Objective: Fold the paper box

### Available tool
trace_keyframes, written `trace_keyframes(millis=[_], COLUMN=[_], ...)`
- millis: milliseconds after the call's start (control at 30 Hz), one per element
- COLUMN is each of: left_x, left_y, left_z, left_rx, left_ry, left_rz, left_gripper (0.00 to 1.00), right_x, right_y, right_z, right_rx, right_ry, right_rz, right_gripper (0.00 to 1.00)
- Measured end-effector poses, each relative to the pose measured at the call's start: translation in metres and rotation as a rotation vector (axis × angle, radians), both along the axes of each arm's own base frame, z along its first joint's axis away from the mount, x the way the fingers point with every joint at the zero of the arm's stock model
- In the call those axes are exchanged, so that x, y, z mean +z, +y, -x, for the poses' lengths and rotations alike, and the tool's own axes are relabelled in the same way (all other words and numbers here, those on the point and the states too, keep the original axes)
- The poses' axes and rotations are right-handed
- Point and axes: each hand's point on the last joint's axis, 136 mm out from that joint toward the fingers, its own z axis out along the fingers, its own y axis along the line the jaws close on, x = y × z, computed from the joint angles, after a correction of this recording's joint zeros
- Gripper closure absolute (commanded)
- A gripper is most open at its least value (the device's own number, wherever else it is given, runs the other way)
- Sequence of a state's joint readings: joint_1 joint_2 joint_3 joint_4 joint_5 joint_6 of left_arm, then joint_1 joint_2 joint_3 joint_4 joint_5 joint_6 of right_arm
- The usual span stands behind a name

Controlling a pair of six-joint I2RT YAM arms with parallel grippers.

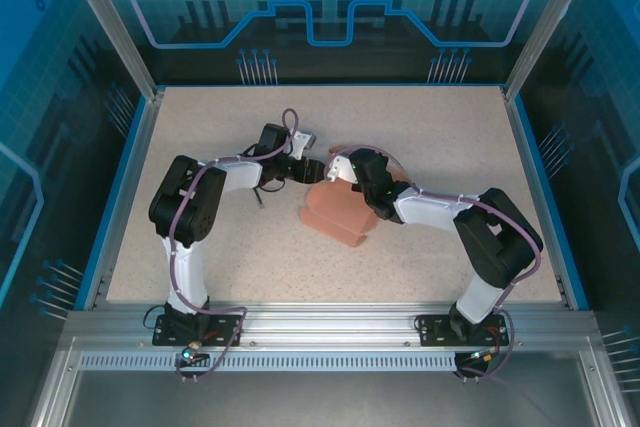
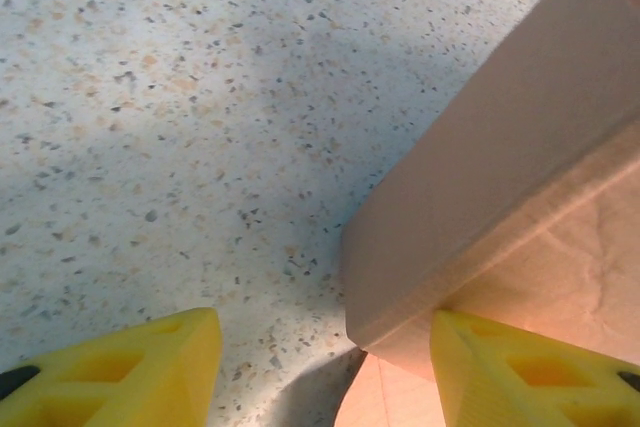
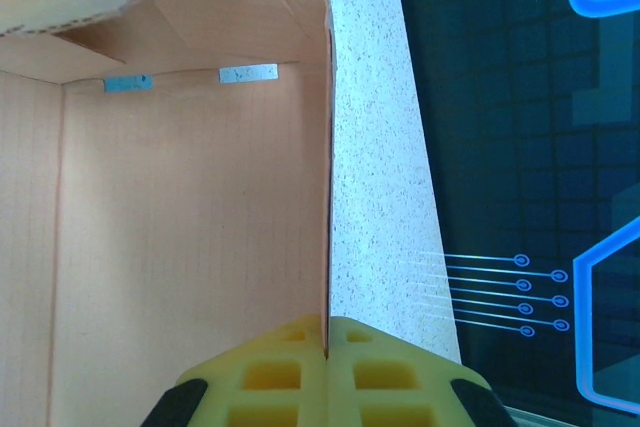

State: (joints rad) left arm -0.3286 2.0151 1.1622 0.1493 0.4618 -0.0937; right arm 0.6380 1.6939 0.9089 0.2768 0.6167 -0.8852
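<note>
- Sitting near the middle of the speckled table (image 1: 200,137), the paper box (image 1: 335,212) lies between the two arms. It is a salmon-pink card shape, partly folded up.
- From above, both arms reach inward and their tips meet just beside each other at the far side of the box.
- The right gripper (image 3: 327,327) is pressed together on a thin upright wall of the box. The wall's edge runs straight down into the seam between its yellow fingers (image 3: 270,377).
- To the left of that pinched wall, the right wrist view shows the inside of the box as a flat, pale orange panel. Two small bluish strips (image 3: 248,73) sit along the fold at its top.
- The left gripper (image 2: 325,347) is spread, with bare table showing between its two yellow tips.
- A folded corner of the box reaches down between those tips, close against the one on the right of the left wrist view. Whether card and tip actually touch cannot be told.
</note>
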Motion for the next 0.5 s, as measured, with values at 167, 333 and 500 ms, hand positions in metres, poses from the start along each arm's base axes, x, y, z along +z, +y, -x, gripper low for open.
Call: trace_keyframes(millis=[167, 333, 500], left_x=[0.004, 0.007, 0.009], left_y=[-0.006, -0.010, -0.012], left_z=[0.004, 0.007, 0.010], left_rx=[-0.047, -0.085, -0.113], left_ry=[-0.011, -0.023, -0.030], left_rz=[0.018, 0.031, 0.040], left_gripper=[0.42, 0.42, 0.42], right_x=[-0.001, -0.002, -0.006], right_y=[-0.002, -0.003, -0.004], right_z=[0.000, -0.001, 0.000], right_rx=[-0.003, -0.003, 0.000], right_ry=[0.007, 0.015, 0.031], right_rz=[-0.006, -0.015, -0.018], right_gripper=[0.98, 0.98, 0.98])
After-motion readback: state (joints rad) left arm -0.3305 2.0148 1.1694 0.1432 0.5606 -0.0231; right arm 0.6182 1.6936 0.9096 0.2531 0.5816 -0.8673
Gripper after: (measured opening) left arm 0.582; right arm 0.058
